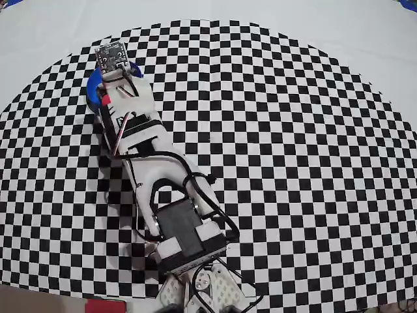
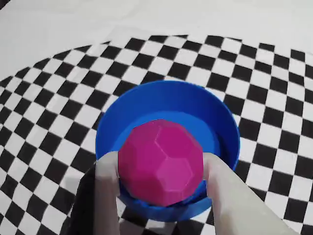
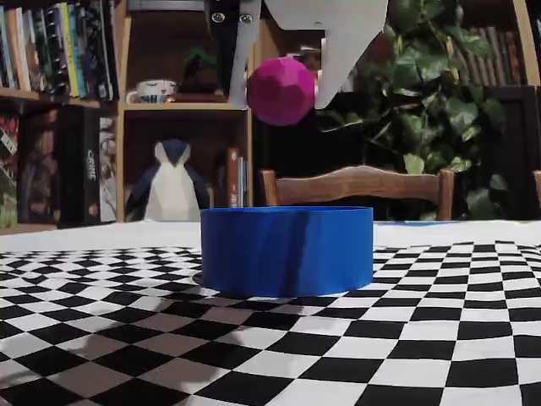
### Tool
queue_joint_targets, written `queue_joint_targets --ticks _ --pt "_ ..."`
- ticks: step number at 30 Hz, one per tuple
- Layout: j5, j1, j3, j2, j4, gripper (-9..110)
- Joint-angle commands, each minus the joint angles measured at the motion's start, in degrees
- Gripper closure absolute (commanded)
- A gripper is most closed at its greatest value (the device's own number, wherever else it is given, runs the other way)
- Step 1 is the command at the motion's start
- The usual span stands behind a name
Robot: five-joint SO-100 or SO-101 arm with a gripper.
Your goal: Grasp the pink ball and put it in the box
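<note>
**A:** Where do you have the pink ball [image 3: 281,90] right now?

**B:** You're holding it in the air. In the fixed view the gripper [image 3: 283,80] has its two fingers clamped on the ball's left and right sides, well above the box [image 3: 287,249]. The wrist view puts the ball [image 2: 161,163] over the near part of the blue tub [image 2: 168,105], with the checkered cloth [image 2: 58,122] all round.

**A:** How will it handle?

**B:** It looks faceted, like a rigid printed shell, so you should expect it to be light and stiff, not squashy. The flat facets likely give the fingers [image 2: 106,188] some purchase, but a hard, smooth surface could slip if you ease off. Keep the pinch across its widest middle.

**A:** And the drop?

**B:** A light, hard ball may bounce off the low wall; you'd do well to centre it first.
</note>
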Motion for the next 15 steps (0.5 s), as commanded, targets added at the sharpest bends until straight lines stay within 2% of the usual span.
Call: queue_joint_targets --ticks 1,15 --pt "0.44 -0.35 -3.60 -0.88 -0.70 101" --pt "0.44 0.26 -11.78 -9.84 -0.70 101"
